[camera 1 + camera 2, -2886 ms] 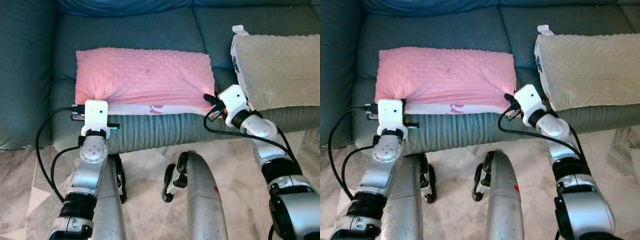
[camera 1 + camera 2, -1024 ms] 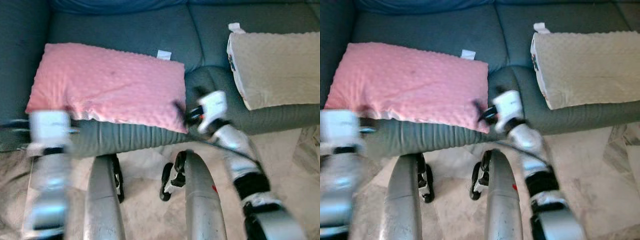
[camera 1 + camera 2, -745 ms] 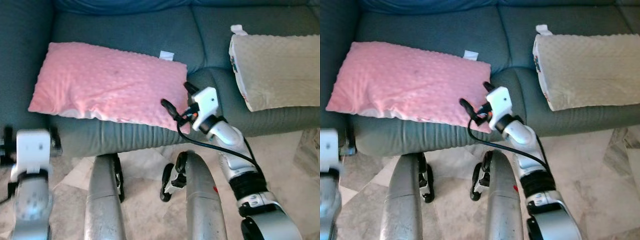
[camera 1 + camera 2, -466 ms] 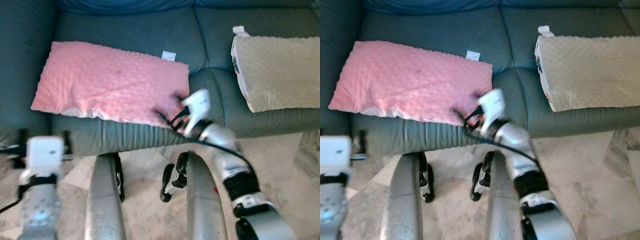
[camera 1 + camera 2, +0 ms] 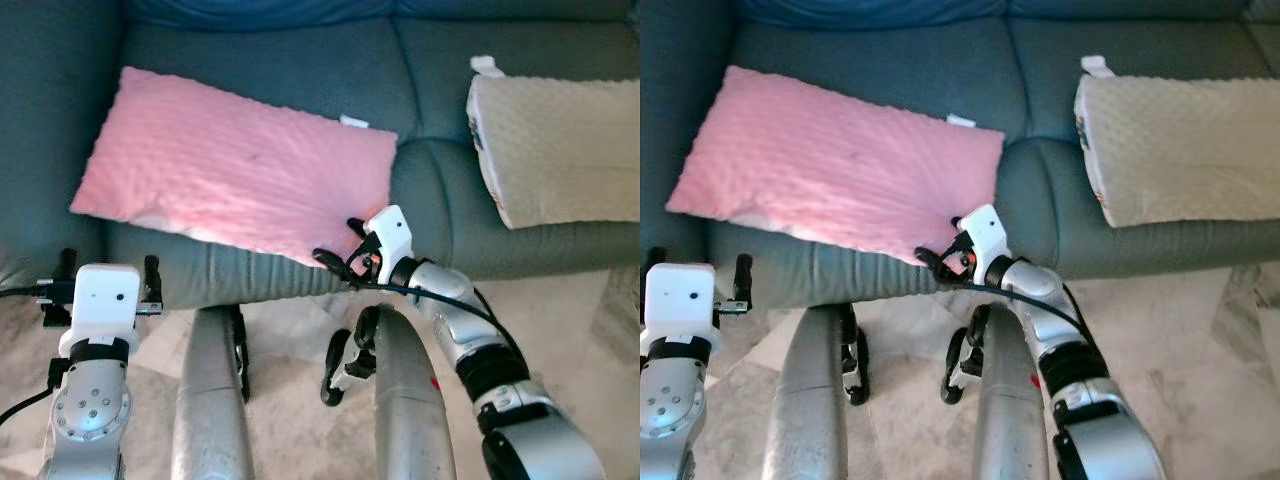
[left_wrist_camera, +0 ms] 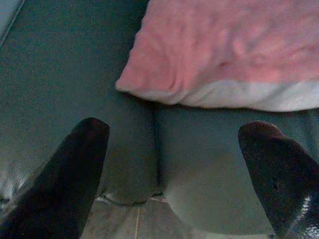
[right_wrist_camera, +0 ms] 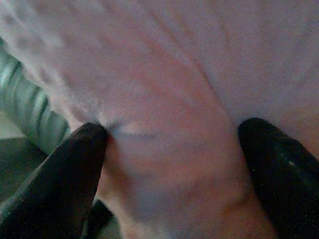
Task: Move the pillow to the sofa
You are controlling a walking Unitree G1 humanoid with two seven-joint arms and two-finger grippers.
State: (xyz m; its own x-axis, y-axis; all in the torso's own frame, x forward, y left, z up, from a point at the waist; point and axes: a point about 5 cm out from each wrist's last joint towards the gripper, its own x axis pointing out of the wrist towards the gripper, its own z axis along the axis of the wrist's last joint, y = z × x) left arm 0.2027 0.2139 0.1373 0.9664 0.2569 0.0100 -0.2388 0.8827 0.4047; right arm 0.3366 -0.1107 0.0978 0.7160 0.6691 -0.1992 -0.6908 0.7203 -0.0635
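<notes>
A dark teal sofa point(image 5: 260, 60) spans the view above a pale marble floor point(image 5: 290, 420), with the pink pillow point(image 5: 235, 175) lying tilted on the seat cushion at your 11 o'clock and a beige pillow point(image 5: 560, 150) at 2 o'clock. Your right gripper point(image 7: 172, 164) has its fingers spread wide around the pink pillow's near corner, fabric bunched between them but not pinched, while your left gripper point(image 6: 174, 164) hangs wide open and empty off the seat front at 8 o'clock. Expect the pillow to be light, soft and yielding; take a deep bite at a corner or seam.
</notes>
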